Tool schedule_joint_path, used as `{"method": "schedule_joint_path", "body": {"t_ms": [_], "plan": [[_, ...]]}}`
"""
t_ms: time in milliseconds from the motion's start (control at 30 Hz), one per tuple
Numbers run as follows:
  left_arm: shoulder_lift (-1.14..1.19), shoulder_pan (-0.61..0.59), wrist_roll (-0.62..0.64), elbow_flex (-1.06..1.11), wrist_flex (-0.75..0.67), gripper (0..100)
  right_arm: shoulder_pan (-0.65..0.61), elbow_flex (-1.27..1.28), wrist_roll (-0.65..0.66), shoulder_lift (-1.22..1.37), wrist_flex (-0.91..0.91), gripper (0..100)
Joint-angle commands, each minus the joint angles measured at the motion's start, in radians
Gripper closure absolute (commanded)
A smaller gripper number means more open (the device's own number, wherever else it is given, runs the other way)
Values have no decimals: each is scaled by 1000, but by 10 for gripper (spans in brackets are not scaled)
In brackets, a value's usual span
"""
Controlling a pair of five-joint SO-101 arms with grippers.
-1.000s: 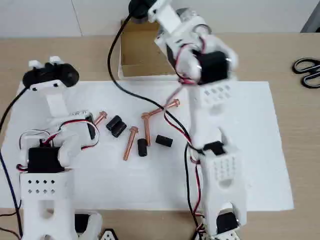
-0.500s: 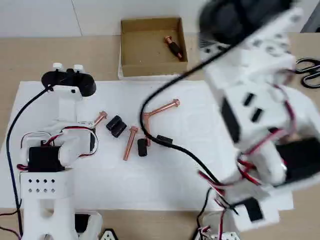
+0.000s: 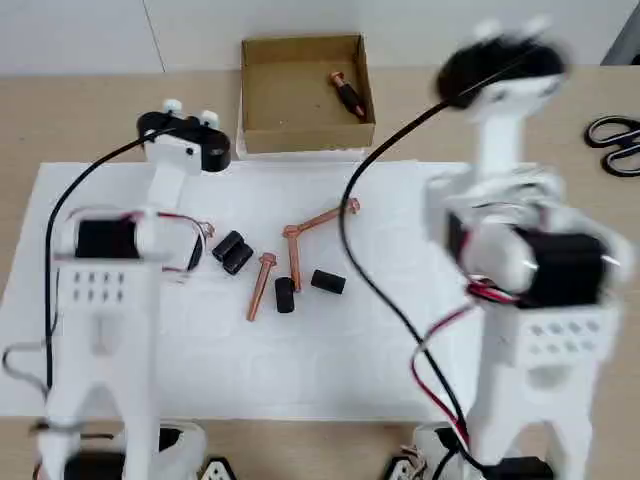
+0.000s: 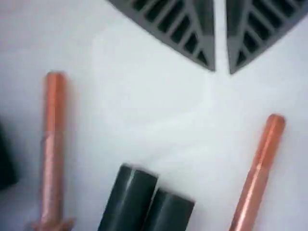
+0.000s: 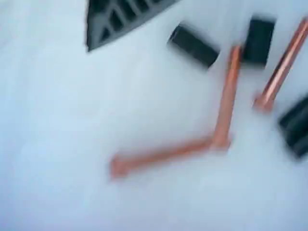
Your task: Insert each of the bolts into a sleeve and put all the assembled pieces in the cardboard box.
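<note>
The cardboard box [image 3: 285, 95] stands at the table's far edge, and one bolt in a sleeve [image 3: 347, 91] lies inside it. On the white sheet [image 3: 330, 370] lie loose copper bolts [image 3: 262, 285] [image 3: 293, 258] [image 3: 327, 216] and black sleeves [image 3: 233, 252] [image 3: 285, 294] [image 3: 327, 281]. My left gripper [image 4: 222, 69] hangs shut and empty just above the sheet, close to two side-by-side sleeves [image 4: 144, 204] with a bolt on either side [image 4: 53, 144] [image 4: 257, 168]. My right gripper [image 5: 120, 19] hovers over the sheet near two bolts lying in an L [image 5: 211, 139] and some sleeves [image 5: 194, 44].
Scissors [image 3: 615, 140] lie at the far right on the wooden table. Black cables [image 3: 350, 230] hang from both arms across the sheet. The sheet's near half between the two arm bases is bare.
The right arm has swung back from over the box to the right side, and an assembled bolt now lies in the box. The left arm has lifted and shifted toward the sleeves.
</note>
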Motion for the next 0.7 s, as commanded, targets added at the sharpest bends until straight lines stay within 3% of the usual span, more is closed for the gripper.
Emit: {"method": "schedule_joint_path", "body": {"t_ms": [0,167,300,667], "plan": [[176,-25,-115,-180,81,994,-71,209,-25,-58,-50,843],[384,-21,-163,-414,198,994,-211,269,104,-59,-7,843],[525,-26,-212,-504,204,991,-282,287,123,5,-12,842],[652,-92,-226,-647,166,860,-314,290,241,274,-101,841]]}}
